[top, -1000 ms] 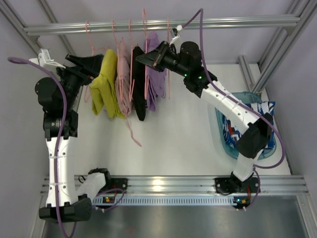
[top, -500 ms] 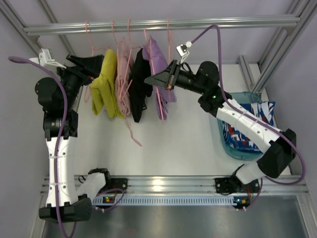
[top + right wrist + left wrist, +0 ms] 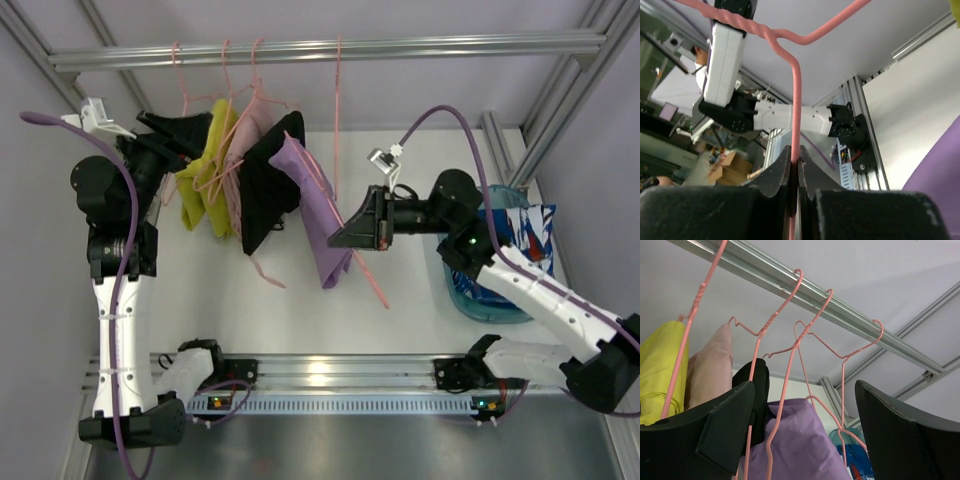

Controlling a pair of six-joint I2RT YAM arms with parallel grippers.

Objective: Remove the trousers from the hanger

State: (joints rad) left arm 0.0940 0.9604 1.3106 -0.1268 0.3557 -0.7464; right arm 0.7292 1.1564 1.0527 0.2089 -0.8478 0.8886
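Purple trousers (image 3: 310, 200) hang folded over a pink wire hanger (image 3: 336, 100) whose hook is off the rail (image 3: 450, 44). My right gripper (image 3: 336, 240) is shut on that hanger's wire, just right of the purple cloth. The right wrist view shows the jaws (image 3: 794, 162) pinched on the pink wire (image 3: 795, 100), with purple cloth (image 3: 940, 165) at the right edge. My left gripper (image 3: 185, 135) is open and empty beside the yellow trousers (image 3: 205, 180). In the left wrist view (image 3: 805, 435) it is wide open with the hangers and the purple trousers (image 3: 800, 450) seen between its fingers.
Yellow, pale pink (image 3: 240, 130) and black trousers (image 3: 262, 190) hang on pink hangers at the rail's left part, crowded and tilted. A teal basket (image 3: 455, 285) holding blue, white and red cloth stands at the right. Metal frame posts stand at the back corners.
My right gripper has moved down and to the right, away from the rail, pulling the hanger and purple trousers with it. The black and pink trousers swung along. The left arm has not moved.
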